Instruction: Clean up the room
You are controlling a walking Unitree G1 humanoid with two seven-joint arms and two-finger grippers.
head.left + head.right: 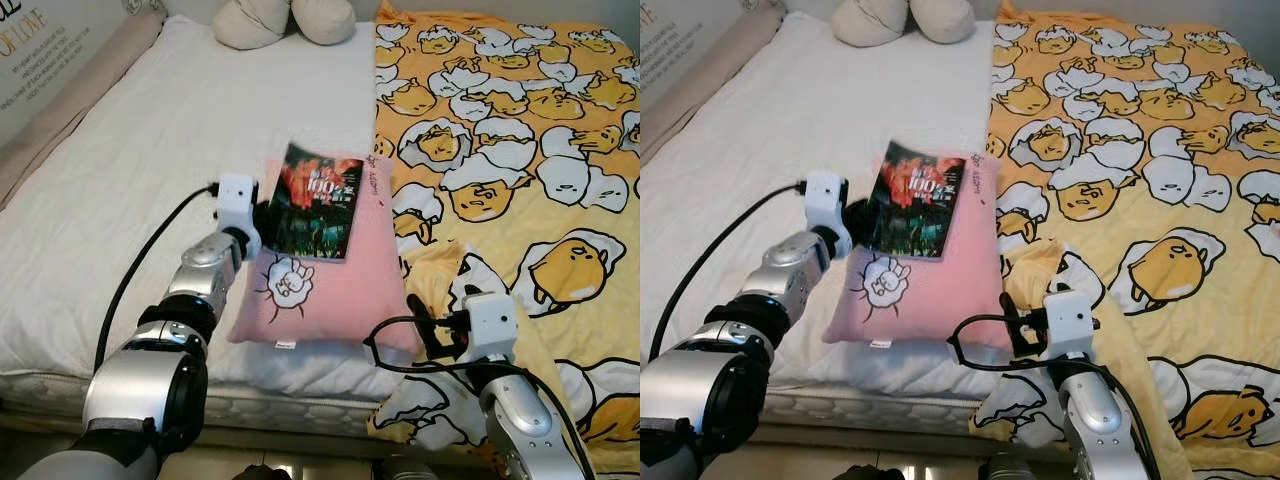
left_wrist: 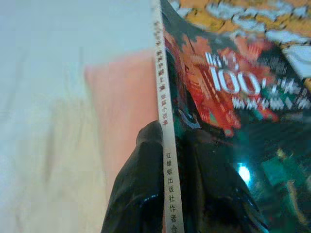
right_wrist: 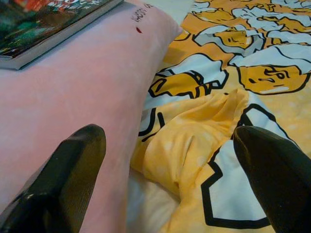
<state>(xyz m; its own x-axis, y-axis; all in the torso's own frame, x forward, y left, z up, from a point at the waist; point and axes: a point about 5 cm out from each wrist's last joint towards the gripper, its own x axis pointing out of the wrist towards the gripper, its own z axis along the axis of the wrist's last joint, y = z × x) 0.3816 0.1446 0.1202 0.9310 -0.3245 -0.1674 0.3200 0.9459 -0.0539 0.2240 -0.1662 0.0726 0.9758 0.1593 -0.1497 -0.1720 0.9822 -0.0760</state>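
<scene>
Nearest you, your right gripper (image 1: 425,325) hung spread over the blanket (image 1: 520,150) edge. Beyond, your left gripper (image 1: 262,222) pinched the book (image 1: 318,202) by its spine, on the pink pillow (image 1: 330,290). That narrow hold risked the book pivoting and slipping.

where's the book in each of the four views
Left eye view: book centre, on the pink pillow, left gripper at its edge.
Right eye view: centre-left.
Left wrist view: spine between the fingers.
Right wrist view: top-left corner.
Shared landmark: the pink pillow.
</scene>
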